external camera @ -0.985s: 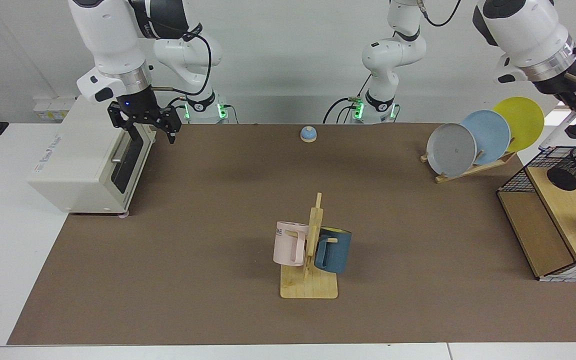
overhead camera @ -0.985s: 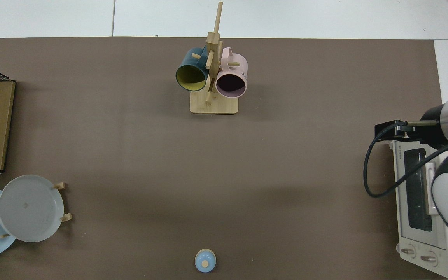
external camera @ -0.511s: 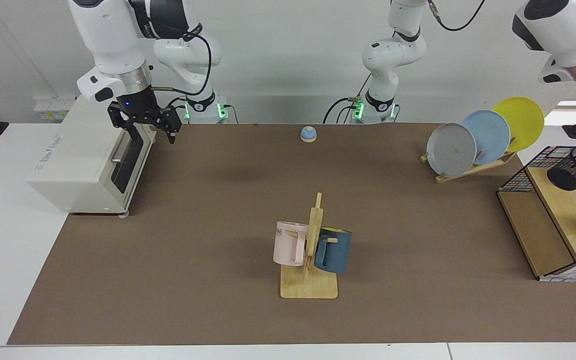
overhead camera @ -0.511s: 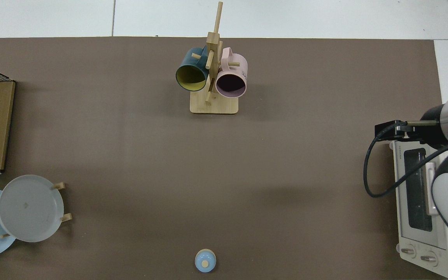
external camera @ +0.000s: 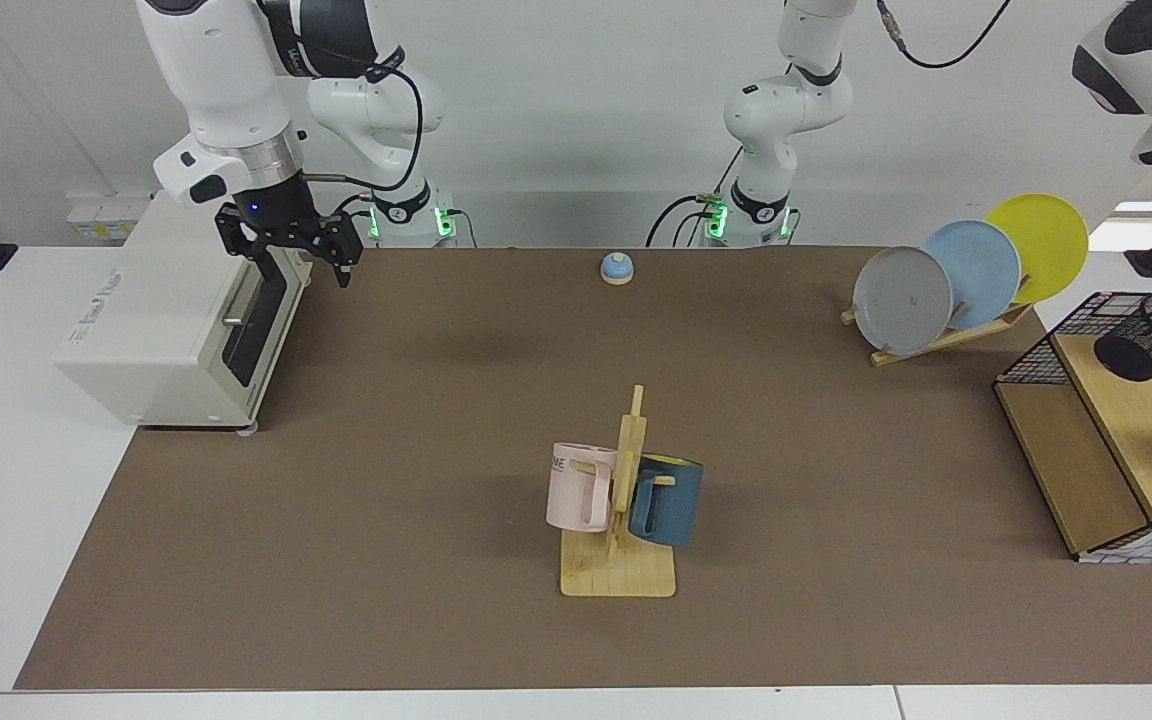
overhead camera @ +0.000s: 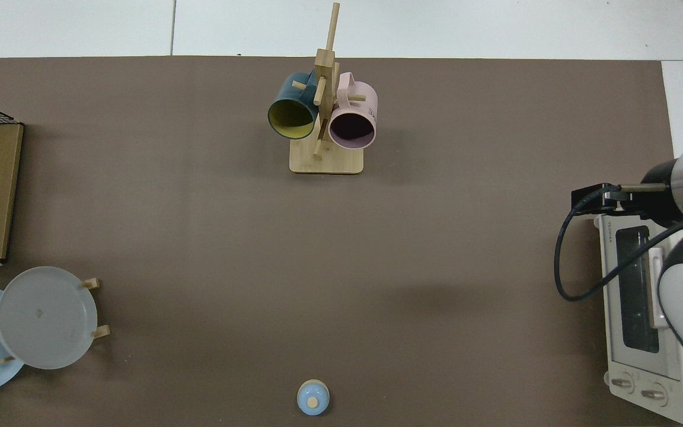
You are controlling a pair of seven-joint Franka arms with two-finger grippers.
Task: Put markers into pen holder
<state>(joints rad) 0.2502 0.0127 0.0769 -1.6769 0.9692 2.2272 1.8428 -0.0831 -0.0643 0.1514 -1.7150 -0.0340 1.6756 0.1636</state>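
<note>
You've got the right gripper (external camera: 288, 250) idling, fingers apart, by the toaster oven (external camera: 171, 330), left gripper out of view, no marker visible; the pen holder (external camera: 1151, 338) on the basket shelf looks light and tippy.

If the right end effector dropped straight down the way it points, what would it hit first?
Probably the brown mat, right beside the toaster oven; the right end effector hangs at the oven's front edge, so depth is unclear and it might clip the door.
</note>
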